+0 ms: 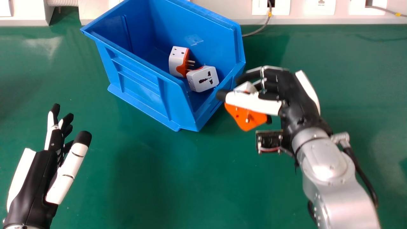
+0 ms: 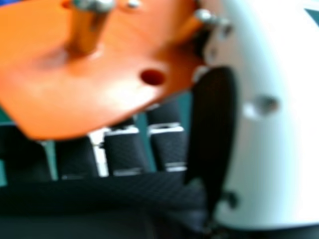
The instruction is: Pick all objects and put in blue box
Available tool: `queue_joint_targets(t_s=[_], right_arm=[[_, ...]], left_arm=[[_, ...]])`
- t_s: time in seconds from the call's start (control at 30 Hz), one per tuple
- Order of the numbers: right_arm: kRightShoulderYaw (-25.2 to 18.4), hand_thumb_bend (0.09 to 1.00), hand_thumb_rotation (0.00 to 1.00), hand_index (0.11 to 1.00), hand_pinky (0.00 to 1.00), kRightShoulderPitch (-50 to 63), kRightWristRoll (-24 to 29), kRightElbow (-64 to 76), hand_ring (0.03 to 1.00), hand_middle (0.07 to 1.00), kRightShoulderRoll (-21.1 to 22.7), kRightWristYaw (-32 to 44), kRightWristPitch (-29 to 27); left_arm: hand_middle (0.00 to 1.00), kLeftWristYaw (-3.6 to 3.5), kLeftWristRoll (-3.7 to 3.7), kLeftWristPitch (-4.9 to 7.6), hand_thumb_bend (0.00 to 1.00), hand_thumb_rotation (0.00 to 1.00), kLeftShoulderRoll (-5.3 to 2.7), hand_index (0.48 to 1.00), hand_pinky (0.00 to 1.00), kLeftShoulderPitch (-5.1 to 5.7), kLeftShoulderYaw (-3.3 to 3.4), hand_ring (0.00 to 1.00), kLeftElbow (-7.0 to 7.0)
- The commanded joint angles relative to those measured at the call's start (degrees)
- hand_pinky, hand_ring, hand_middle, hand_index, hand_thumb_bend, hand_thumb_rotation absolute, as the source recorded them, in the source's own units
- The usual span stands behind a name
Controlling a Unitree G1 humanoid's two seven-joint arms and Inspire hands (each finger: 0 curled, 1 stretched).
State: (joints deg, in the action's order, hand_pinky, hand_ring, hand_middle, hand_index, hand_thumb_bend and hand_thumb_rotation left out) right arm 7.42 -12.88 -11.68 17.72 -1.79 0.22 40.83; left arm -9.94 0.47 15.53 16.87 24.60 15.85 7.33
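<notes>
Black and white, my right hand (image 1: pixel 286 86) curls fingers and thumb round an orange-and-white adapter (image 1: pixel 244 116). The right hand view brings up its metal-tipped pins and a round hole; the head view gives its white body. The orange pin face turns toward me; its long axis I cannot tell. It sits just right of the blue box (image 1: pixel 143 86), which holds two adapters (image 1: pixel 203 79). My left hand (image 1: pixel 35 181) is at left, fingers loosely extended.

Blue box (image 1: pixel 143 92): glossy, smooth plastic with ribbed sides
Adapters (image 1: pixel 203 78): smooth white and orange plastic, metal pins
Held adapter (image 1: pixel 246 117): shiny orange plastic face, metal pins
Right forearm (image 1: pixel 330 171): smooth, silvery, glossy
Right hand (image 1: pixel 273 82): glossy white shells, textured black parts
Tabletop (image 1: pixel 143 178): smooth green, softly reflective
</notes>
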Motion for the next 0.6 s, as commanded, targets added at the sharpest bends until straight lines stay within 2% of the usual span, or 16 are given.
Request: queue_joint_targets(t_s=[0.0,0.1,0.27,0.37,0.57], right_arm=[[-1.3,0.489,0.15,0.47,0.0,-3.9,0.3,-0.6,0.039,0.088,-0.1,-1.0,-0.7],[-3.1,0.489,0.15,0.47,0.0,-8.5,1.4,-4.0,0.04,0.089,-1.2,-2.1,-1.3],[-4.3,0.489,0.15,0.47,0.0,-15.4,2.3,-8.7,0.04,0.09,-2.1,-3.4,-1.6],[-4.7,0.489,0.15,0.47,0.0,-18.4,2.8,-11.3,0.039,0.09,-2.1,-4.0,-2.0],[-4.6,0.488,0.15,0.478,0.0,-24.9,2.3,-20.1,0.041,0.096,-2.5,-6.2,-3.9]], left_arm=[[0.99,-0.06,-0.02,1.02,0.61,0.94,0.31,0.984,0.93,-0.32,0.11,0.99,0.31],[0.99,-0.12,-0.11,1.02,0.6,0.94,0.35,0.984,0.93,-0.68,0.09,0.99,-0.14],[0.99,-0.21,-0.22,0.58,0.6,0.94,0.35,0.983,0.92,-0.84,0.1,0.99,-0.08],[0.99,-0.15,-0.19,0.65,0.6,0.94,0.33,0.983,0.92,-1.01,0.15,0.98,-0.54],[0.99,0.05,-0.01,0.09,0.61,0.93,-0.04,0.982,0.92,-0.46,-0.12,0.98,0.75]])
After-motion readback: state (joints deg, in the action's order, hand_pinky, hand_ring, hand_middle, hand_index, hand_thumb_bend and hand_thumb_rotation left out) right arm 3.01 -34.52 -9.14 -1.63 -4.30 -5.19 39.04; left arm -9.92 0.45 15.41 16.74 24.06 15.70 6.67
